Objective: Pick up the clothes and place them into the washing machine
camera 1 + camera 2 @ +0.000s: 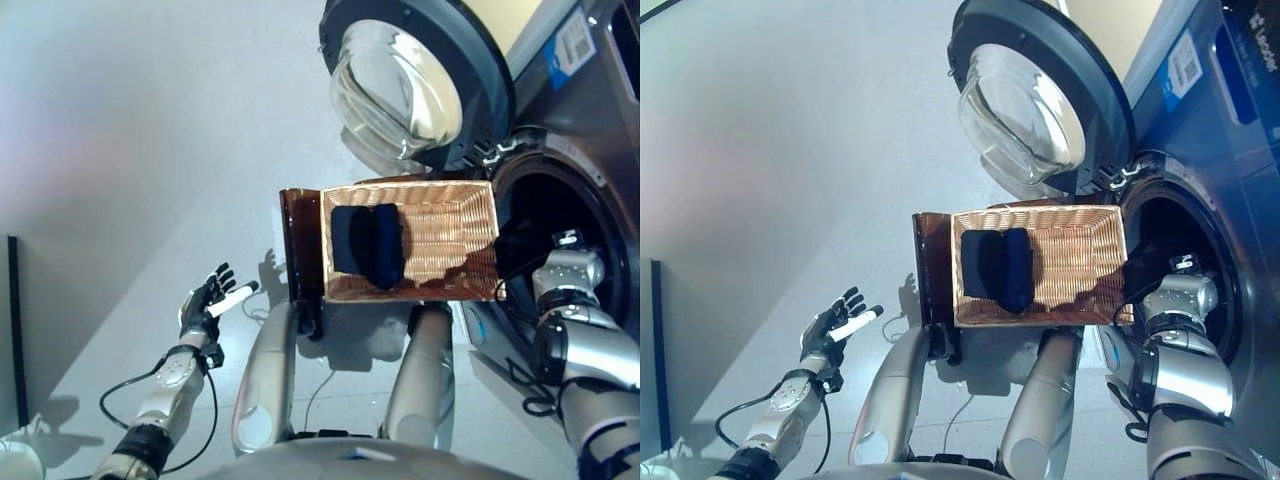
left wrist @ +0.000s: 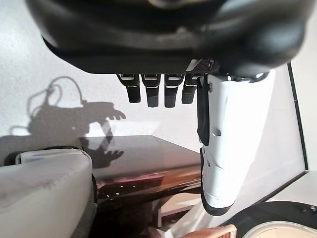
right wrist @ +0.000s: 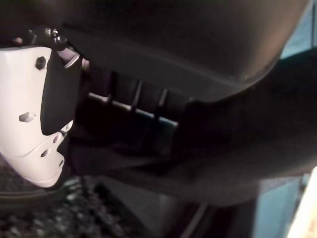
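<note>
A rectangular woven wicker basket [image 1: 450, 205] rests on a dark brown glossy stand [image 1: 300, 240] just in front of the grey front-loading washing machine [image 1: 1210, 150], whose round glass-windowed door [image 1: 400, 85] hangs swung open beside the dark drum opening [image 1: 1185, 225]. Inside the basket, toward the end away from the machine, lies a folded dark navy garment [image 1: 368, 242]; it looks soft, light and limp, so it will likely sag and unfold when lifted, and a pinch through the thick of the fold near its middle seems a safer hold than a single edge, which could let layers trail over the basket rim. The right hand [image 3: 133, 106] is reached into the drum mouth, and its wrist view shows its fingers curled round a piece of dark cloth [image 3: 233, 163], pinched with the white-covered thumb, with the perforated drum wall just past it; in the head views the hand itself is hidden beyond the wrist. The cloth looks equally floppy, so it may cling to the fingers on release. The left hand [image 1: 210, 298] hovers well apart from the basket, over the pale floor, fingers spread straight and holding nothing.
</note>
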Robot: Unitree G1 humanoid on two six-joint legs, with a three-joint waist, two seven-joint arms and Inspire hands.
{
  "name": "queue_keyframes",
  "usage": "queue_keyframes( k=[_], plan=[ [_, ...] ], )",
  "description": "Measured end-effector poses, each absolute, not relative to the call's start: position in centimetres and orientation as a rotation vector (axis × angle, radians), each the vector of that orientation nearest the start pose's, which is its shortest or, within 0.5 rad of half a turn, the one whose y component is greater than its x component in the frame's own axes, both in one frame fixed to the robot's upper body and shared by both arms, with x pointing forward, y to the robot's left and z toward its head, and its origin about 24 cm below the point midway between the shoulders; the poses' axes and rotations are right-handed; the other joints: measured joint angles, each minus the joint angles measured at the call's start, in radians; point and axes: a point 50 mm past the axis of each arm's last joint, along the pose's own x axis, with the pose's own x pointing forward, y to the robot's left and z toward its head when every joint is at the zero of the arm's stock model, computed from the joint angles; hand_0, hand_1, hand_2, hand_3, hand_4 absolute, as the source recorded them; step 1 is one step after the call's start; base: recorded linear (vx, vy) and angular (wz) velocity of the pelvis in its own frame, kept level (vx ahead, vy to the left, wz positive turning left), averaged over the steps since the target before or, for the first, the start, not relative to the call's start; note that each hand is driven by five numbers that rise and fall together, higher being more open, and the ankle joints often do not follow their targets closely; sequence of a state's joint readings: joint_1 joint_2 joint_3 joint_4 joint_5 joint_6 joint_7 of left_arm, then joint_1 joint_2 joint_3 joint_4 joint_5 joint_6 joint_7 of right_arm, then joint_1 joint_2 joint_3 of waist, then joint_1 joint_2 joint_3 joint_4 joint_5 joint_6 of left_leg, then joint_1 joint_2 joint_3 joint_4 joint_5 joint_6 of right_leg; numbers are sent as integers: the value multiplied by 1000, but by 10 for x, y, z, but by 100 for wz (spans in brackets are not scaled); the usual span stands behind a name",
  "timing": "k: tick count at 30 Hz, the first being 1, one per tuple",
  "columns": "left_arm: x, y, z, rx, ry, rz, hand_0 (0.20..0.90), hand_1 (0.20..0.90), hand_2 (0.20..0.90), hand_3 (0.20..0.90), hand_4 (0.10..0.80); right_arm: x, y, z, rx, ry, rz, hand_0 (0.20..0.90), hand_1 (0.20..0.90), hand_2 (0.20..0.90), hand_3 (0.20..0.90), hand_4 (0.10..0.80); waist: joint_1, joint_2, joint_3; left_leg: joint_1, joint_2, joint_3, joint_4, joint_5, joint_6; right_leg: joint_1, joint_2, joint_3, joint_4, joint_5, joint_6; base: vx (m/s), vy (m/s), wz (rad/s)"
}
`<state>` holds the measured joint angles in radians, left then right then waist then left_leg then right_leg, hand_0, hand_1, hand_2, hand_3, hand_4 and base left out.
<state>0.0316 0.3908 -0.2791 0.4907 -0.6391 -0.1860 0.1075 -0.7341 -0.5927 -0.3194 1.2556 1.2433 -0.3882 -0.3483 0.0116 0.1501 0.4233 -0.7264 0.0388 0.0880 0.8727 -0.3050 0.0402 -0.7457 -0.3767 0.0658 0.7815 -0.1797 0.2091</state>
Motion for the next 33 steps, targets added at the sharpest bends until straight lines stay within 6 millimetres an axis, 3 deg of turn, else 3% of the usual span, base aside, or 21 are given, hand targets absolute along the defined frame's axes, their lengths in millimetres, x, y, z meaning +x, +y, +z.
queue_keyframes(
  k=[2,4,13,17,23,27,33],
  plan=[
    [211,218,-56,-151,412,134,900,900,900,900,800,294,-380,59,929,-94,-1184,200,200,200,200,300,3,0,0,-3,0,-2,13,-3,-1,-1,-3,0,19,-12,1,-26,-5,11],
    [210,219,-54,-148,402,132,900,900,900,900,800,294,-379,55,790,-18,-1174,200,200,200,200,300,3,0,0,-18,1,-6,28,-12,-4,-15,-5,0,37,-17,4,-34,0,9],
    [212,224,-47,-111,371,100,900,900,900,900,800,285,-390,53,-185,380,-1023,200,200,200,200,300,16,1,-1,-82,2,-12,86,-15,-1,-74,-7,9,86,-17,5,-12,0,1],
    [215,226,-42,-97,351,93,900,900,900,900,800,284,-394,57,-511,460,-951,200,200,200,200,300,15,0,-1,-99,4,-10,99,-18,1,-95,-5,17,96,-17,5,1,14,-4],
    [217,224,-39,-96,335,83,900,900,900,900,800,287,-398,66,-550,456,-970,200,200,200,200,300,4,0,0,-104,8,-4,104,-19,1,-106,4,30,99,-17,5,3,13,-3],
    [218,223,-35,-97,318,74,900,900,900,900,800,289,-407,85,-501,409,-1024,200,200,200,200,300,5,0,0,-126,17,2,105,-20,0,-133,11,34,96,-17,5,0,10,-8],
    [219,223,-33,-96,309,75,900,900,900,900,800,291,-408,89,-443,392,-1049,200,200,200,200,300,5,-1,0,-138,19,10,109,-16,2,-151,10,38,101,-14,4,4,8,0]
  ],
)
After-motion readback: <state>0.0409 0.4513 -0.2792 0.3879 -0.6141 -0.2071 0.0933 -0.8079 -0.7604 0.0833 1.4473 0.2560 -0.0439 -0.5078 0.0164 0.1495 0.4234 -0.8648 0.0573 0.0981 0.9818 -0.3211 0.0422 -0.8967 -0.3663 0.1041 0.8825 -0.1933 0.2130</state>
